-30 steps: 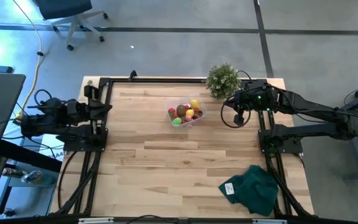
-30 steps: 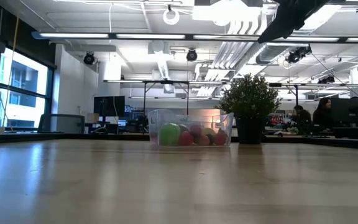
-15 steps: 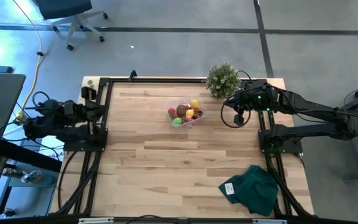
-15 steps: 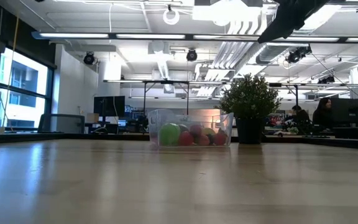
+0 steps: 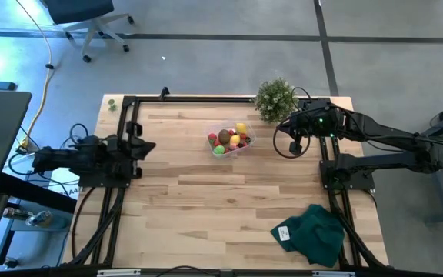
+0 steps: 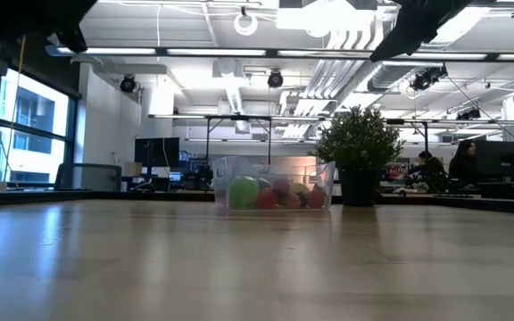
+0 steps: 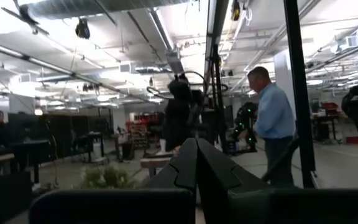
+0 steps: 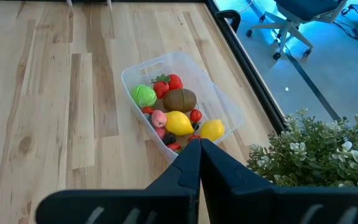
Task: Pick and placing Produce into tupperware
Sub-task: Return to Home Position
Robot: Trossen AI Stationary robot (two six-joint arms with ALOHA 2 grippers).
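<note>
- Pale wood bench (image 5: 206,204) in an open office; plant (image 5: 274,98) at the far edge, green cloth (image 5: 314,233) at the near right corner
- Clear tub (image 5: 250,139) sits on the far half, near the plant; fruit (image 8: 179,99) inside it, one small green item loose on the wood at the far left corner
- Left pincer (image 5: 149,146) over the bench's left edge, fingers pressed together, empty
- Right pincer (image 5: 283,128) hangs between tub and plant, pressed together, empty
- Next, probably: lower the left arm first and reach out over the bench, right arm staying near the plant
</note>
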